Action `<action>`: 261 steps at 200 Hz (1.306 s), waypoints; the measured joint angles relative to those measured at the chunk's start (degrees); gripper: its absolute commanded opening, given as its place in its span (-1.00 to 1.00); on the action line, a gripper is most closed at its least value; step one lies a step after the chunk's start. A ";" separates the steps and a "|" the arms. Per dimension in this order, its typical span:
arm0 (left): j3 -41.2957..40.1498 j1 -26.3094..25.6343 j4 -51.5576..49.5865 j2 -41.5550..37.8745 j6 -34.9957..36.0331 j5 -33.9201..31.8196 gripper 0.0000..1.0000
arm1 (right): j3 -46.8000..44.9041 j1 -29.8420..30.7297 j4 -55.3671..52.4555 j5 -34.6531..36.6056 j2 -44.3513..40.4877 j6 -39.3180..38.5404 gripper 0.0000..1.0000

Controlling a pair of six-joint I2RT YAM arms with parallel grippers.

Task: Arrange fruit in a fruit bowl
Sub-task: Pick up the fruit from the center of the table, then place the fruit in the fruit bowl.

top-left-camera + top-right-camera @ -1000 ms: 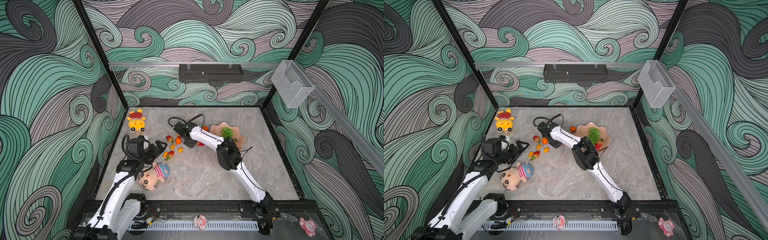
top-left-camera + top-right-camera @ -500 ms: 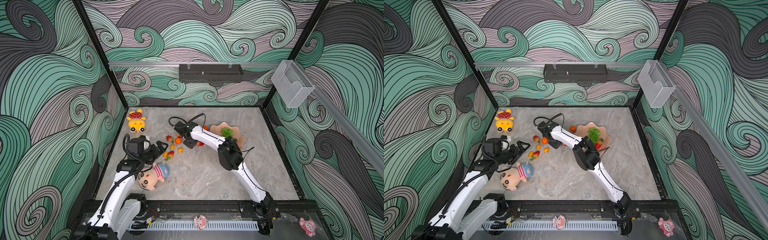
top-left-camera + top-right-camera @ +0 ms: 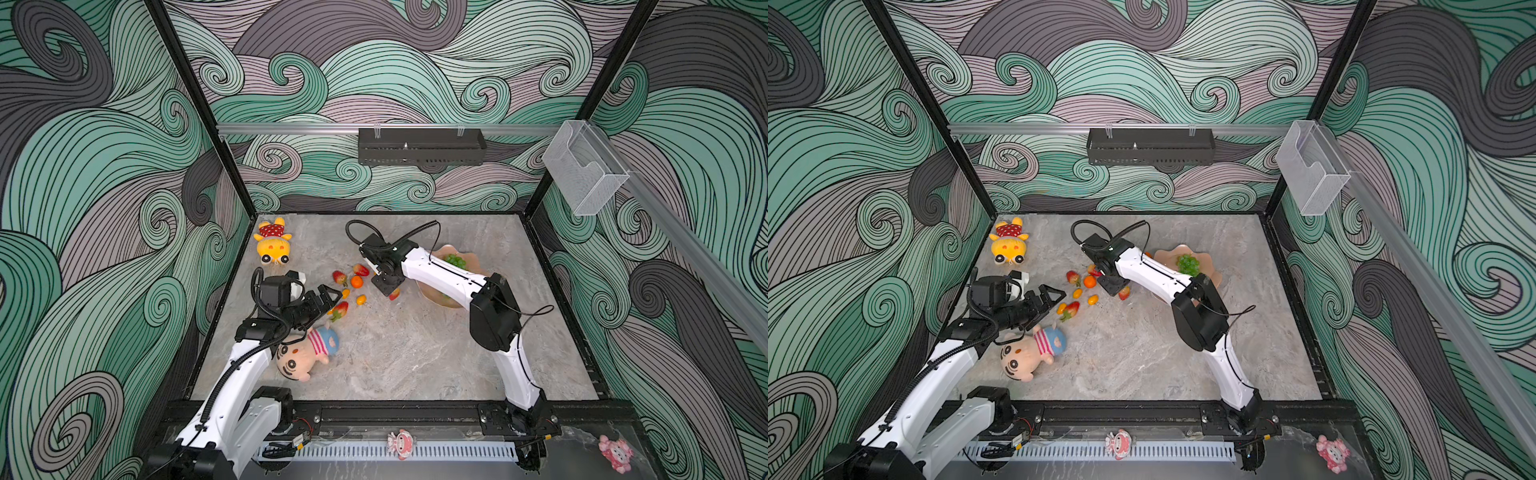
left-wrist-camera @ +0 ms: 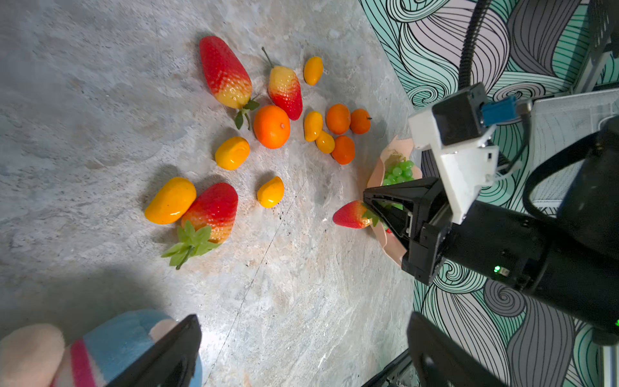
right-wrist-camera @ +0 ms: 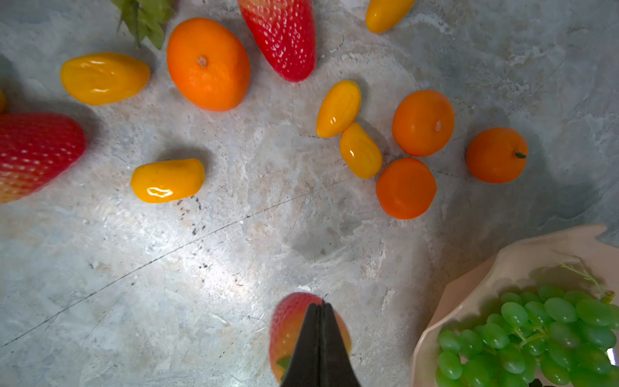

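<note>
Top views: R gripper [image 3: 390,290] raised, strawberry at fingertips [image 3: 395,294], just beside fruit bowl [image 3: 441,300]; grape bunch [image 3: 457,261] in bowl, other strawberries etc. loose on table [image 3: 415,353]
L wrist: L gripper [image 4: 304,321] jaws wide apart, empty, near plush doll [image 4: 110,338]; prob. kept clear of R arm; tangerines [image 4: 271,126] not yet bowled
R wrist: R fingers [image 5: 310,335] pressed together over strawberry's leafy end, prob. using leaves as handle; can't tell if actually pinched
Next: short carry to bowl likely
</note>
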 measured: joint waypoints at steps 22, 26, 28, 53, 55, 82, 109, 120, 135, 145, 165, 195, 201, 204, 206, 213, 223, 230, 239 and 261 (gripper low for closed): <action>0.00 -1.75 0.04 0.02 0.20 -0.11 0.97 | -4.35 -0.20 1.77 -1.49 -3.41 1.18 -1.00; 0.00 -2.05 0.09 0.04 0.22 -0.09 0.97 | -4.96 -0.24 1.97 -1.70 -3.98 1.40 -1.00; 0.00 -2.34 0.07 0.04 0.22 -0.11 0.97 | -5.40 -0.26 2.14 -1.79 -4.37 1.55 -1.00; 0.02 -5.53 0.57 0.87 0.26 -0.85 0.97 | -10.51 -0.81 3.96 -3.19 -9.05 2.86 -1.00; 0.02 -5.75 0.59 0.96 0.26 -1.03 0.97 | -10.99 -0.87 4.15 -3.34 -9.46 3.02 -1.00; 0.42 -10.23 1.49 3.65 0.35 -2.75 0.97 | -16.24 -2.27 5.84 -4.72 -15.13 4.52 -1.00; 2.01 -14.78 3.13 7.32 0.33 -4.24 0.97 | -21.68 -4.92 7.17 -6.03 -21.11 5.97 -1.00; 2.86 -16.28 4.02 8.94 0.35 -4.83 0.97 | -23.43 -6.34 7.39 -6.23 -23.26 6.36 -1.00; 4.24 -18.12 5.03 11.08 0.35 -5.44 0.97 | -25.62 -8.31 7.80 -6.45 -25.79 6.91 -1.00; 5.27 -19.15 5.66 12.46 0.35 -5.79 0.97 | -27.12 -9.75 8.00 -6.47 -27.36 7.19 -1.00; 7.78 -21.57 6.80 15.52 0.37 -6.58 0.97 | -29.97 -12.76 8.04 -6.47 -30.21 7.56 -1.00; 11.56 -25.44 8.50 20.37 0.66 -7.32 0.97 | -33.14 -17.11 7.87 -5.84 -32.79 7.63 -1.00; 12.35 -26.25 8.72 21.49 0.79 -7.43 0.97 | -33.53 -17.81 7.82 -5.31 -32.96 7.63 -1.00; 12.74 -26.56 8.81 21.97 0.81 -7.54 0.97 | -33.66 -18.05 7.78 -5.07 -33.00 7.61 -1.00; 13.00 -26.80 8.92 22.38 0.87 -7.56 0.97 | -33.77 -18.25 7.69 -4.79 -33.03 7.61 -1.00; 13.90 -27.67 9.14 23.69 0.98 -7.65 0.97 | -34.07 -18.80 7.54 -3.72 -33.05 7.58 -1.00; 15.02 -28.89 9.31 25.33 1.22 -7.85 0.97 | -34.40 -19.17 7.28 -2.10 -33.05 7.56 -1.00; 15.80 -29.75 9.38 26.43 1.40 -7.96 0.97 | -34.58 -19.28 7.08 -0.94 -33.07 7.54 -1.00; 16.72 -30.71 9.53 27.63 1.60 -8.11 0.97 | -34.67 -19.41 6.73 0.26 -33.05 7.52 -1.00; 18.43 -32.96 9.77 29.90 1.97 -8.44 0.97 | -34.75 -19.89 6.45 1.55 -32.92 7.50 -1.00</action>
